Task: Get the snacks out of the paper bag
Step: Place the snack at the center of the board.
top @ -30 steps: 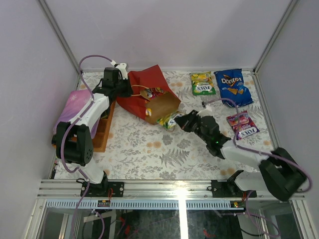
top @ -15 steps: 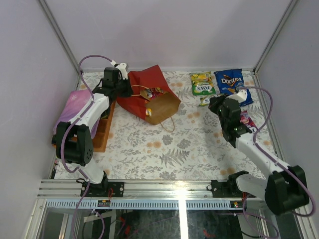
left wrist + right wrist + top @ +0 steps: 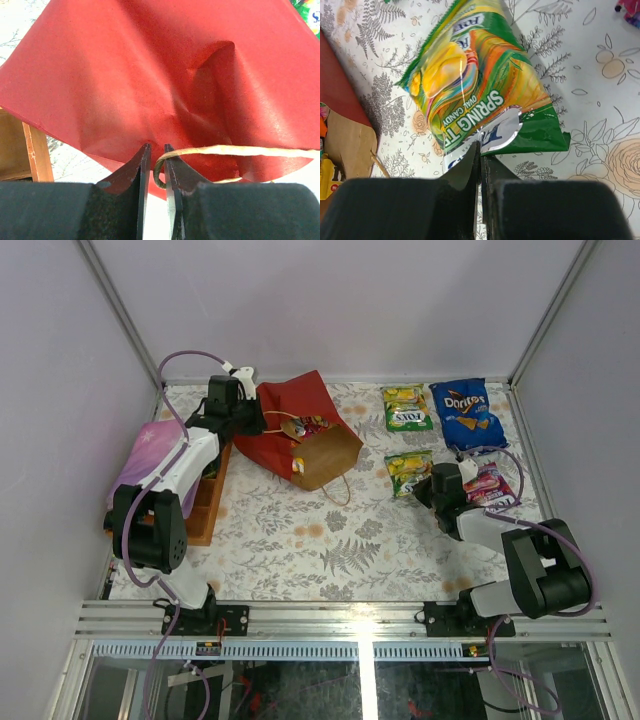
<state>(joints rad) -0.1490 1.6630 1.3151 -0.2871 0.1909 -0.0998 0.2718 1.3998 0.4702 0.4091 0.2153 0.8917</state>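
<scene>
In the top view, "Doritos" can be read on the blue bag, which lies at the far edge of the surface, well beyond the right pincer. Beside it lies a green packet whose white label is too small to be read with certainty. A pink packet is partly hidden behind the right arm. A green-yellow packet lies flat just ahead of the right pincer. Open patterned surface is left between this packet and the paper bag, which lies on its side, its brown mouth turned toward the right pincer. Colourful packets are seen inside. The left pincer is set against the bag's red back, with a wooden tray and a pink-purple cloth behind it.

In the left wrist view, the left pincer is closed to a narrow slit on the thin twine handle, which loops between the jaws. Creased red paper of the paper bag fills the view ahead. A corner of the tray is seen to the left.

In the right wrist view, the right pincer is closed on the silver bottom edge of the green-yellow packet, on which "SPRING" and "CANDY" are legible. Bare surface lies to the right. The bag's brown edge and a small yellow packet are seen to the left.
</scene>
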